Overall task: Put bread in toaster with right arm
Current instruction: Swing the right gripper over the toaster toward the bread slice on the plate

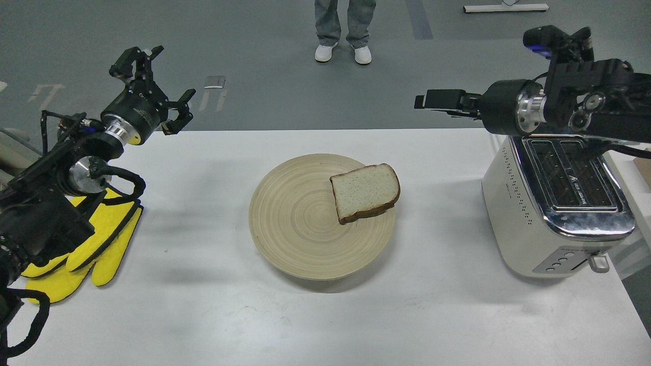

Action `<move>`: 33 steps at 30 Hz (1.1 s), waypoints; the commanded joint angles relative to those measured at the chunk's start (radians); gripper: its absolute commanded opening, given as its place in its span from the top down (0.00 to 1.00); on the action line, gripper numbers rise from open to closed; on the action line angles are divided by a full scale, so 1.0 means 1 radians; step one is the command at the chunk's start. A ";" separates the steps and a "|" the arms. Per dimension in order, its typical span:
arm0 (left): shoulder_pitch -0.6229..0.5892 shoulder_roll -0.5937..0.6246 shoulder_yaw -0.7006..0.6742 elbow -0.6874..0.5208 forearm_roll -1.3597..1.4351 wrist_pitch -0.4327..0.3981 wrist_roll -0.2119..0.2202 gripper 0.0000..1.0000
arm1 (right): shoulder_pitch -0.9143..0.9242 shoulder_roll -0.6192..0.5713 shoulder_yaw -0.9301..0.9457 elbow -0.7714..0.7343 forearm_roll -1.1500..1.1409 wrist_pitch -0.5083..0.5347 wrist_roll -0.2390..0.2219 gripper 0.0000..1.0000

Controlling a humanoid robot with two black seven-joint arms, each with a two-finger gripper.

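The bread (365, 192), a pale speckled slice with a brown crust, lies on the right side of a round wooden plate (300, 223) at the table's middle, overhanging its rim a little. The cream-white toaster (529, 223) with a chrome top and two empty slots stands at the right. My right arm (574, 109) hovers above the toaster's far end. Its gripper (424, 99) points left, well above and to the right of the bread, holding nothing; it is seen side-on and dark. My left gripper (176, 71) is open and empty at the far left.
A yellow oven mitt (101, 244) lies on the table's left side, under my left arm. A person's legs (343, 30) stand on the grey floor beyond the table's far edge. The table's right edge runs just past the toaster.
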 commanded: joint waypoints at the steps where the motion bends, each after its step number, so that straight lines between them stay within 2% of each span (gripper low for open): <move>1: 0.000 0.000 0.000 0.000 0.000 0.000 0.000 0.00 | -0.012 0.089 -0.052 -0.018 -0.003 0.000 -0.002 0.00; 3: 0.000 0.000 0.000 0.000 0.001 0.000 0.000 0.00 | -0.028 0.143 -0.076 -0.059 0.000 0.000 -0.003 0.00; 11: 0.000 0.000 0.000 0.000 0.000 0.000 0.000 0.00 | -0.092 0.219 -0.086 -0.140 0.005 0.001 -0.037 0.00; 33: 0.000 0.000 0.000 0.000 0.000 0.000 0.002 0.00 | -0.274 0.373 -0.098 -0.338 0.085 0.001 -0.037 0.00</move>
